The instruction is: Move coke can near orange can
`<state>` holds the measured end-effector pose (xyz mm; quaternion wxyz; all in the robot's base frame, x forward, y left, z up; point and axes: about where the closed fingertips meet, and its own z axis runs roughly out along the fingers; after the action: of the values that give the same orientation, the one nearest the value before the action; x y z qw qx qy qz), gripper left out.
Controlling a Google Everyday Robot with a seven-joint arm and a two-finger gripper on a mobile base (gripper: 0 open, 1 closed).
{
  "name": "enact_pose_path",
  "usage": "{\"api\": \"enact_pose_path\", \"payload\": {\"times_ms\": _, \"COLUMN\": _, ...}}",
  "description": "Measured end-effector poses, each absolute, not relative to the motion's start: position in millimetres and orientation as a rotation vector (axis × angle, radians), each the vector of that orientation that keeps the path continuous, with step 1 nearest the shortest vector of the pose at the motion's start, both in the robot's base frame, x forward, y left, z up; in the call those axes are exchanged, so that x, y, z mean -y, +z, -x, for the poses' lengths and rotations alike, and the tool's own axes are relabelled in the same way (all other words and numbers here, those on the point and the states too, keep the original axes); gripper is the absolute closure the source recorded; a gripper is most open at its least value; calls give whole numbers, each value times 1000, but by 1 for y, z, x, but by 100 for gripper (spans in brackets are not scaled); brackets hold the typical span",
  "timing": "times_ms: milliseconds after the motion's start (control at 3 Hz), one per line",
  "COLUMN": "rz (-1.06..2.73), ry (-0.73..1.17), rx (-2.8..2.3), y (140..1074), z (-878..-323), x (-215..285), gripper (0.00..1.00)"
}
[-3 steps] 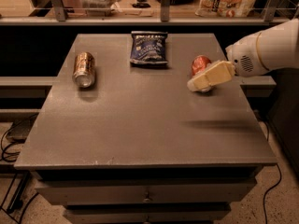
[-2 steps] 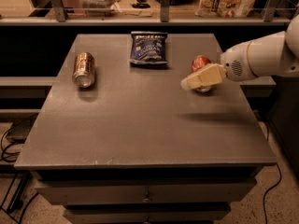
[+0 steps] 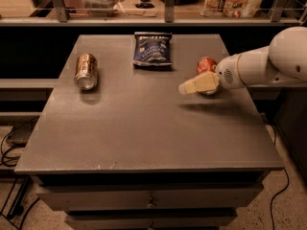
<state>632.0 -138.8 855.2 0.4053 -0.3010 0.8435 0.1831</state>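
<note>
Cream gripper [image 3: 192, 86] has slid a bit toward the coppery orange can [image 3: 86, 71], but the small red coke can [image 3: 206, 63] right behind it hasn't budged. It's not gripping yet.

One view only. Camera sits high on the near side of the surface [image 3: 144, 133], tilted down, facing across it toward the railed shelf [image 3: 144, 21] behind. Middle range: whole top in frame, drawer fronts [image 3: 148, 198] along the bottom, floor [image 3: 288, 210] at the lower corners. End effector [image 3: 184, 87] at right, above the surface's far-right part, beside the coke can [image 3: 206, 63].
</note>
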Motion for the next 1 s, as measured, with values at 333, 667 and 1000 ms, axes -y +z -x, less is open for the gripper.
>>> {"api": "enact_pose_path", "payload": {"times_ms": 333, "rz": 756, "ry": 452, "rx": -2145, "y": 846, "z": -638, "x": 137, "gripper": 26}}
{"api": "enact_pose_path", "payload": {"times_ms": 667, "rz": 791, "ry": 414, "rx": -2109, "y": 857, "z": -642, "x": 131, "gripper": 57}}
{"api": "enact_pose_path", "payload": {"times_ms": 1000, "rz": 814, "ry": 384, "rx": -2055, "y": 878, "z": -645, "x": 126, "gripper": 80}}
